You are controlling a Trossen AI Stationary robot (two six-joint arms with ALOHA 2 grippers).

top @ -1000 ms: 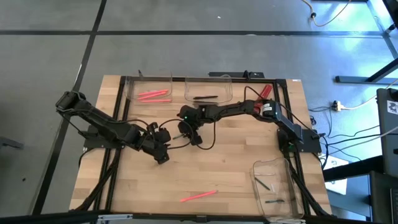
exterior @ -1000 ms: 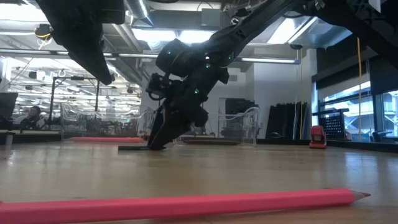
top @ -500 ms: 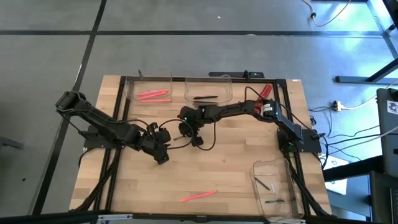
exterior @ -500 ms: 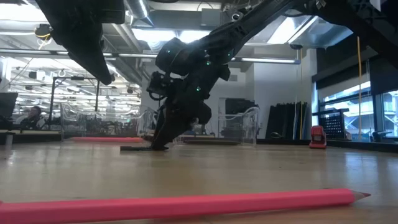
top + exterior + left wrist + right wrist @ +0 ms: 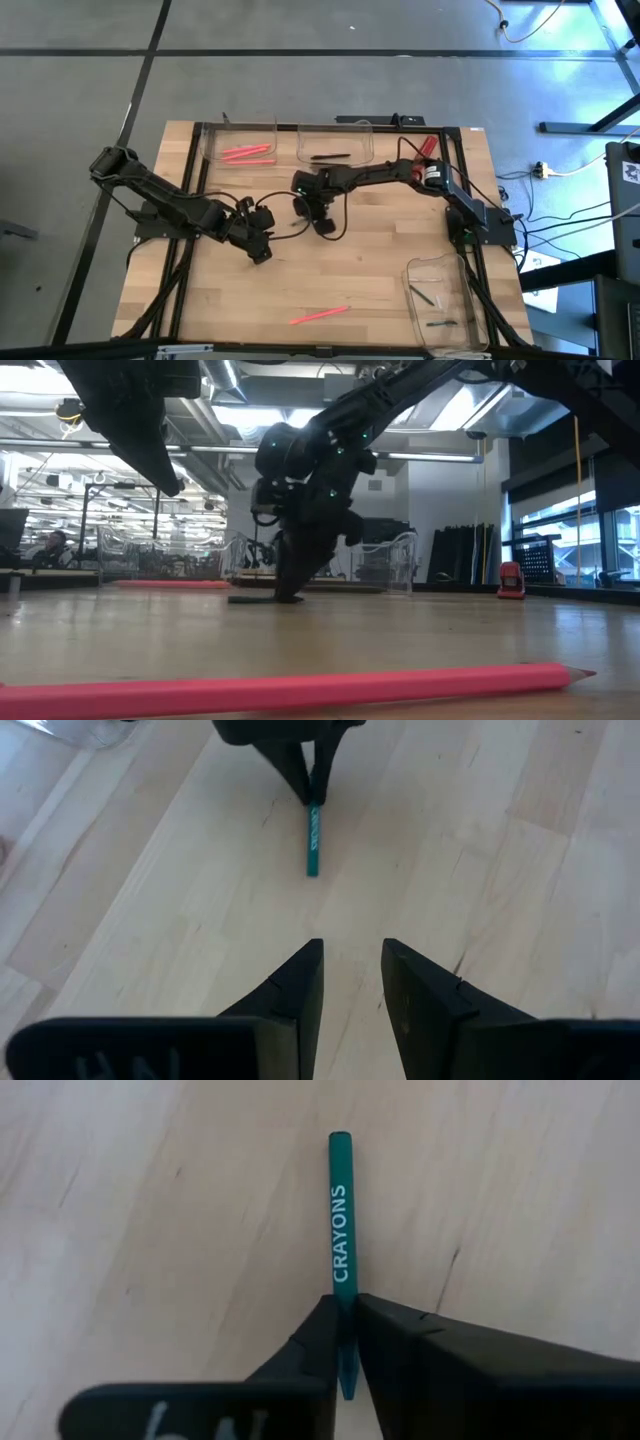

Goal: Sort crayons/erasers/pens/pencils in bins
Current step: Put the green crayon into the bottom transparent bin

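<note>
Step in hand: pick-up of a green crayon (image 5: 341,1230), printed "CRAYONS", is judged to be under way; nothing is yet seen lifted off the bench (image 5: 380,270).
Right claw (image 5: 346,1342): its fingers are pinched together on the near end of the crayon, whose printed length runs straight out ahead of the tips. In the low view the claw (image 5: 291,592) stands tip-down on the wood, with the crayon (image 5: 252,600) lying flat on the bench and reaching out sideways from the tips.
Left claw (image 5: 351,982): fingers are held apart with nothing between them; it waits well above the bench, pointed at the right claw, and the crayon (image 5: 313,842) lies ahead of it, between the two claws.
Bins: two clear bins stand beyond the right claw at the far edge, one (image 5: 240,140) with pink-red sticks (image 5: 246,153), the other (image 5: 336,142) with a slim black pen (image 5: 330,156). A third bin (image 5: 445,290) sits well apart on the right arm's base side, holding dark sticks that look green in places and too small to name.
Left over: a pink-red stick (image 5: 320,315) lies well apart from both claws at the near edge.
Next move: a straight lift is called for, the grip being near one end so the crayon may droop or swivel, followed by carriage over a bin; the third bin is judged the likely one, though that cannot be settled.
</note>
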